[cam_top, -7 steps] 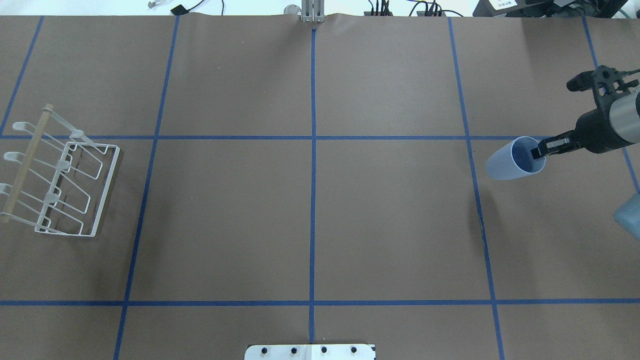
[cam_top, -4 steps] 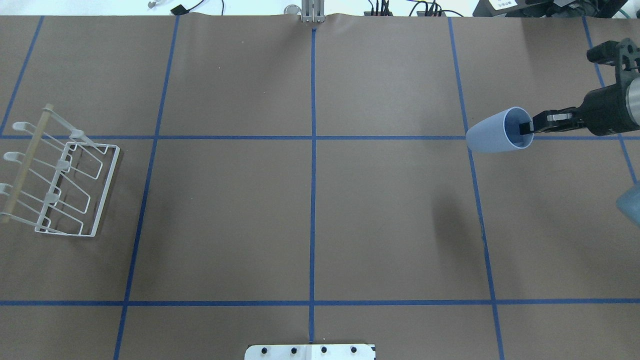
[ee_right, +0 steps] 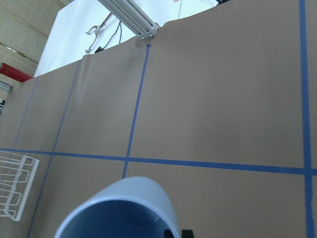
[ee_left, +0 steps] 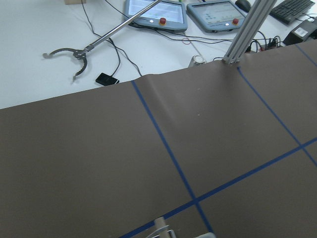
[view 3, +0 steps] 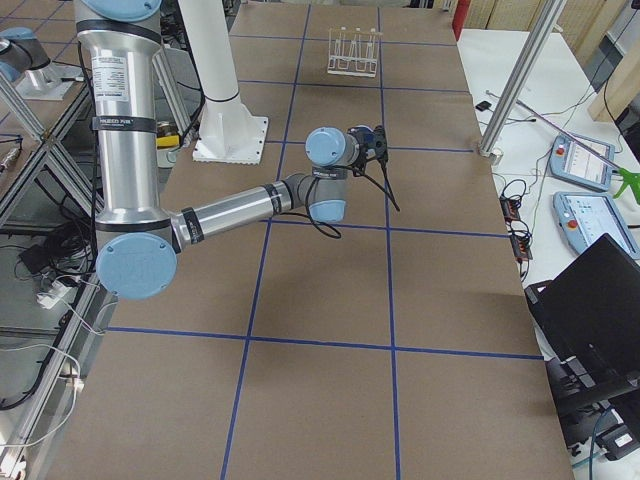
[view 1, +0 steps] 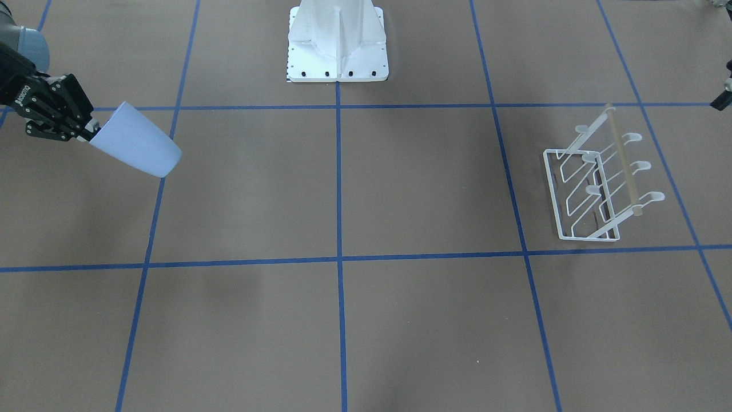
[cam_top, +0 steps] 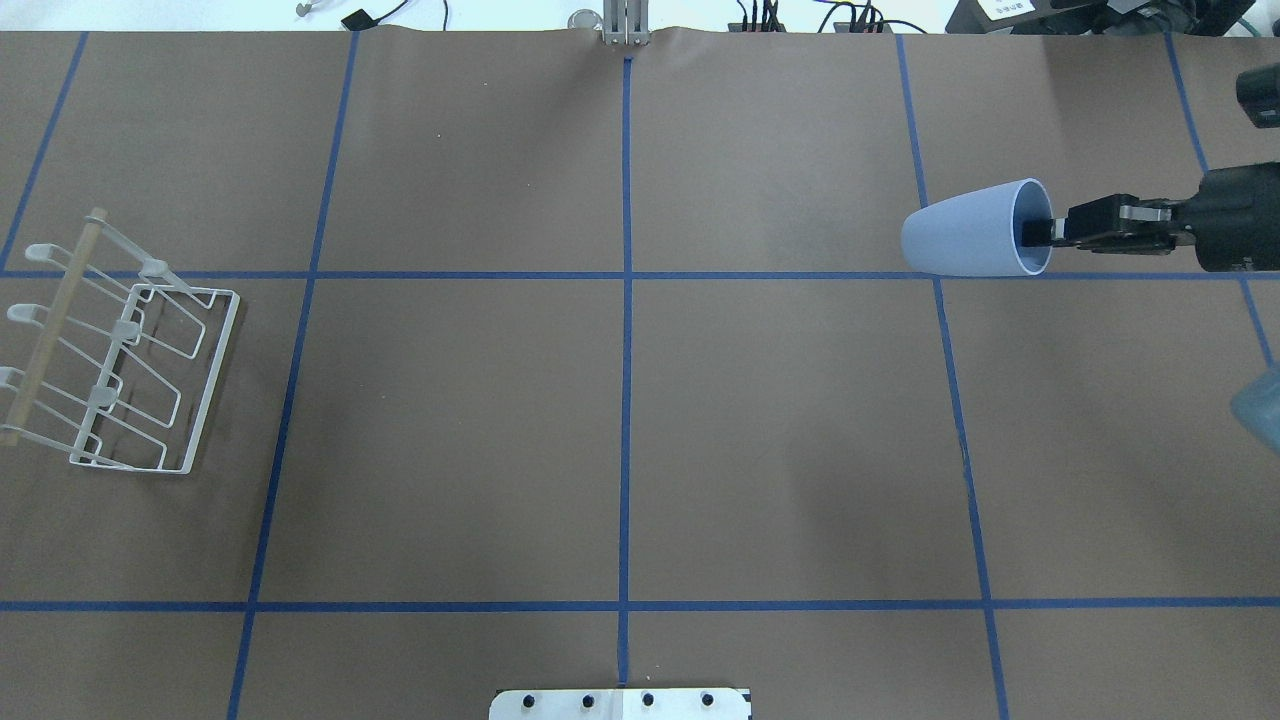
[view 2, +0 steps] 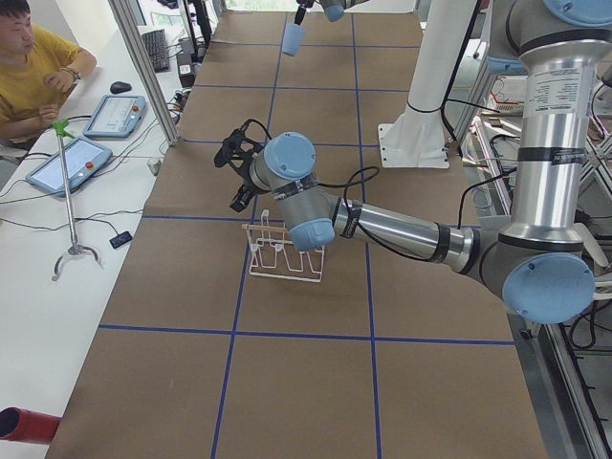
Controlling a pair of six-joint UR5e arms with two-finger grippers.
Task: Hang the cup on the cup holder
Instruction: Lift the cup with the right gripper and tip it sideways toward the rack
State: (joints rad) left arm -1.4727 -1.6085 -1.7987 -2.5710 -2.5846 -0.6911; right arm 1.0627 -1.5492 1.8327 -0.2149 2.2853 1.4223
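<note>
The cup [cam_top: 965, 241] looks like light blue plastic, smooth and matt on its wall and inside its rim. The cup holder [cam_top: 130, 370] is thin wire with a smooth white coating, and the rod [cam_top: 52, 328] across its top looks like pale, bare wood. The surface [cam_top: 450, 450] carries a matt brown paper-like sheet, slightly rippled at its far edge and crossed by blue tape lines [cam_top: 625, 450]. The fingers [cam_top: 1090, 214] of the right gripper [cam_top: 1040, 232] are matt black with a small bare metal part. The pedestal [view 1: 337, 40] is smooth white with a faint gloss. The right arm [view 3: 240, 205] has silvery brushed metal tubes and light blue joint caps [view 3: 135, 265].
</note>
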